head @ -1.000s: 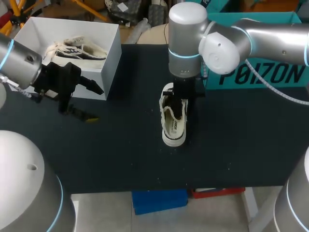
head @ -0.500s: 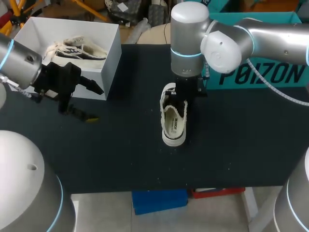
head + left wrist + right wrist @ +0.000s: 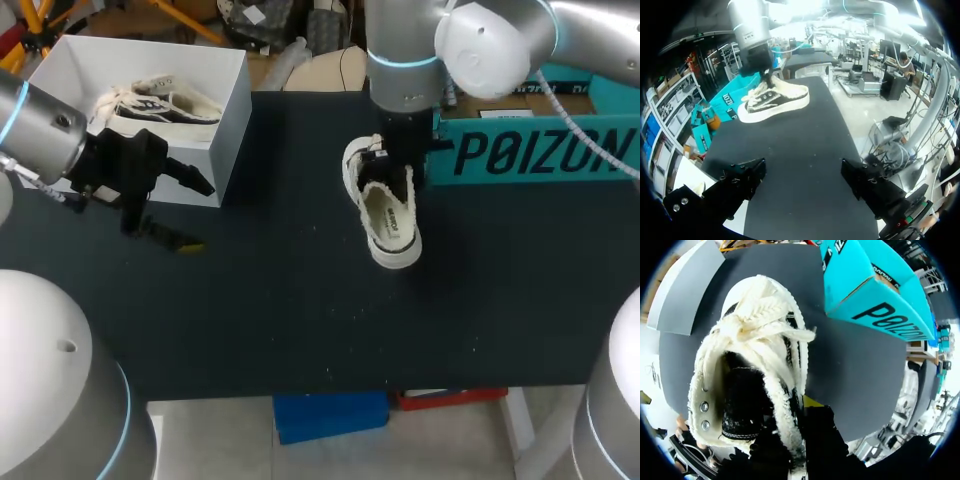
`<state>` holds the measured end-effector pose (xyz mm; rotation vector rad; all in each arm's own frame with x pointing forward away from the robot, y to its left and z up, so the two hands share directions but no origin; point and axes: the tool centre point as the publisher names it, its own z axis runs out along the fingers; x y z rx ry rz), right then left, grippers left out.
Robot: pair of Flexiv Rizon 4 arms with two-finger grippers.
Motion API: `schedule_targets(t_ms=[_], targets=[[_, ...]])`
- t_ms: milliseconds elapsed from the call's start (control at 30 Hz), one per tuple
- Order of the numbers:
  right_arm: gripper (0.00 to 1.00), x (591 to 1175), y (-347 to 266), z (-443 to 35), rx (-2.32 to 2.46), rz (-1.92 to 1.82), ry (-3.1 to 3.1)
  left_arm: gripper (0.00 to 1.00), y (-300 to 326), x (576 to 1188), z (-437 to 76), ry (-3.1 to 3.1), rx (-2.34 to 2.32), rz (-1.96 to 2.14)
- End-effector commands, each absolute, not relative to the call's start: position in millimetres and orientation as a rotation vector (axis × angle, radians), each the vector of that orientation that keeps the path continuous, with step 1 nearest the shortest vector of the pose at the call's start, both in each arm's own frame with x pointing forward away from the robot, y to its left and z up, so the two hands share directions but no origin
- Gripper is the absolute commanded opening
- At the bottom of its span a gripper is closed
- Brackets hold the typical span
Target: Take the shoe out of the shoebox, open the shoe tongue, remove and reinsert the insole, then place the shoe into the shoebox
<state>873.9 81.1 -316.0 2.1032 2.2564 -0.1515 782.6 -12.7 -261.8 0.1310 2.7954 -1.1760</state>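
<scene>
1. Up and to the right goes the shoe point(image 3: 392, 212) since a second ago, from mid-frame toward the teal box point(image 3: 540, 150). The right gripper point(image 3: 405, 165) carries it, and its heel has swung toward the lower right. The left arm has not shifted.
2. Head view: the right gripper sits at upper middle, clenched on the shoe's collar. The shoe is just beside the teal box. Whether its sole touches the table point(image 3: 280, 320) I cannot tell.
3. Head view, left side: the left gripper point(image 3: 190, 212) is released, its fingers spread over bare table with nothing between them. It is just beside the front wall of the white box point(image 3: 230, 130) at upper left, which holds a second shoe point(image 3: 155, 100).
4. Left wrist view: the left gripper point(image 3: 802, 170) has its black fingers point(image 3: 740, 185) wide apart and grips nothing. The shoe point(image 3: 772, 97) is well ahead of it, side-on and hanging from the right arm, with the teal box point(image 3: 735, 97) behind it.
5. Right wrist view: the right gripper point(image 3: 792, 425) pinches the shoe's fleecy collar, one finger inside and one outside. The shoe point(image 3: 765, 335) stretches ahead of the fingers, laces away from them. The teal box point(image 3: 865, 285) lies beyond the shoe on one side and the white box point(image 3: 690, 290) on the other.
</scene>
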Motion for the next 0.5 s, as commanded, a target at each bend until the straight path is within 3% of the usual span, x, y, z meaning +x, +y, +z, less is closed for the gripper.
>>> schedule_targets(t_ms=[33,167,300,400,500], targets=[[0.0,874.1,62.6,-197.1,1.945,-0.126,2.32,1.0,-12.2,781.7,-261.9,2.794,0.132,-1.173],[0.0,882.3,57.9,-148.6,1.603,-0.126,2.491,1.0,-12.2,781.7,-261.9,2.794,0.132,-1.173],[0.0,884.0,59.1,-109.9,0.859,-0.093,2.774,1.0,-12.2,781.7,-261.9,2.794,0.132,-1.173],[0.0,880.9,55.1,-97.0,0.399,-0.167,2.919,1.0,-12.2,781.7,-261.9,2.794,0.132,-1.173],[0.0,879.3,53.5,-95.1,0.312,-0.214,2.958,1.0,-12.2,781.7,-261.9,2.794,0.132,-1.173]])
